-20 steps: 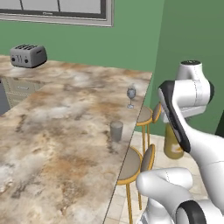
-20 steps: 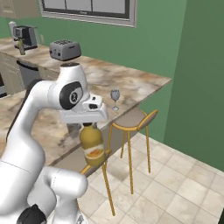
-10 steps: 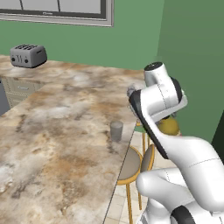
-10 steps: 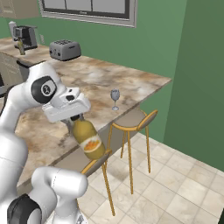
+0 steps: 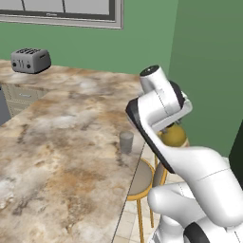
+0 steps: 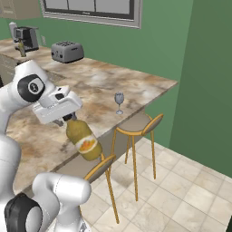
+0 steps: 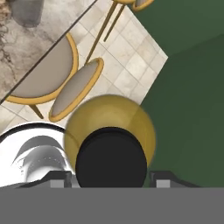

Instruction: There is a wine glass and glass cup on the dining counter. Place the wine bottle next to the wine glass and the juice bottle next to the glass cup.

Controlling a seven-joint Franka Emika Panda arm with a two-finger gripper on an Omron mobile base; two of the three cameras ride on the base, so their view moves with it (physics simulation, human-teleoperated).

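Observation:
My gripper [image 6: 68,119] is shut on the black cap of the juice bottle [image 6: 84,141], a squat amber bottle hanging tilted in the air off the dining counter's [image 6: 93,86] edge, above a stool. In the hand view the cap [image 7: 111,159] sits between my fingertips, with the amber body [image 7: 131,118] below it. From the left, the juice bottle [image 5: 173,136] peeks out behind my arm. The grey glass cup [image 5: 126,142] stands near the counter [image 5: 57,142] edge, left of the bottle. The wine glass [image 6: 118,101] stands farther along that edge. The wine bottle seems to stand on the far counter, by the coffee machine.
Wooden stools [image 6: 136,124] [image 5: 142,179] are tucked under the counter's overhang, directly below the bottle [image 7: 74,89]. A toaster [image 5: 31,60] [image 6: 67,51] sits at the far end and a coffee machine [image 6: 26,38] behind it. A green wall lies to the right.
My arm has swung left toward the counter edge, carrying the juice bottle up and closer to the glass cup. The bottle now hangs more tilted.

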